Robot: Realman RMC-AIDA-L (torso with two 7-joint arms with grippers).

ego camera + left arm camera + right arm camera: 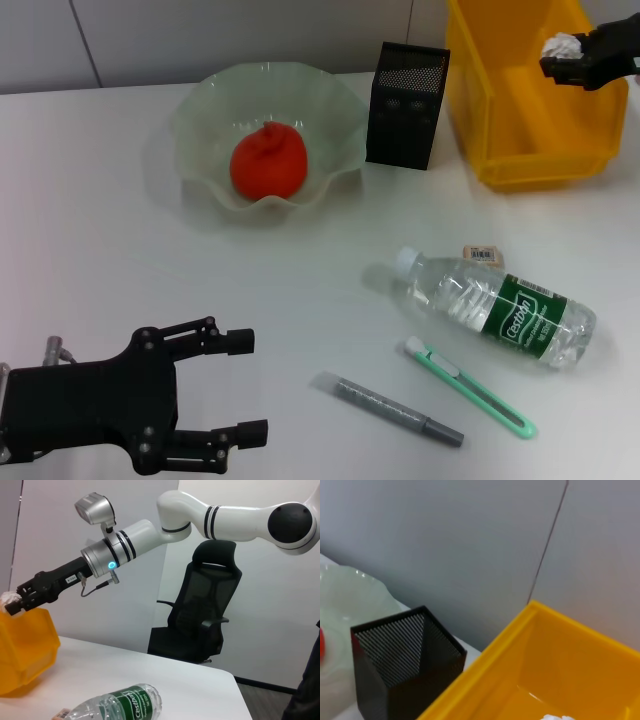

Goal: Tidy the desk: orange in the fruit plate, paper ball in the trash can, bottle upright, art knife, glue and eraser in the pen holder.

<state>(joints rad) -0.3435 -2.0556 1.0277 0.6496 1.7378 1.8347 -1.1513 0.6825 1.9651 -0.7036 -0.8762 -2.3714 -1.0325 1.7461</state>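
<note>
Paper ball (562, 46) pinched in right gripper (572, 62) above the trash can (520, 120); release only once centred over it; left gripper (232, 388) idles spread

Bright, even light from overhead falls on the white table (150, 290), leaving only soft, faint shadows beside the bowl (268, 135) and bottle (495, 307). The bottle's clear plastic shows small glints. All views but the right wrist's are sharp.

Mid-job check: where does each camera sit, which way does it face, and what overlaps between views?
Head: above the desk, looking down; left gripper near, right gripper holding the paper ball over the yellow bin.
Left wrist: low, looking across the desk at the right arm, bottle, bin.
Right wrist: looks down into the bin, pen holder beside it; no jaws visible.
All three views share the bin.
</note>
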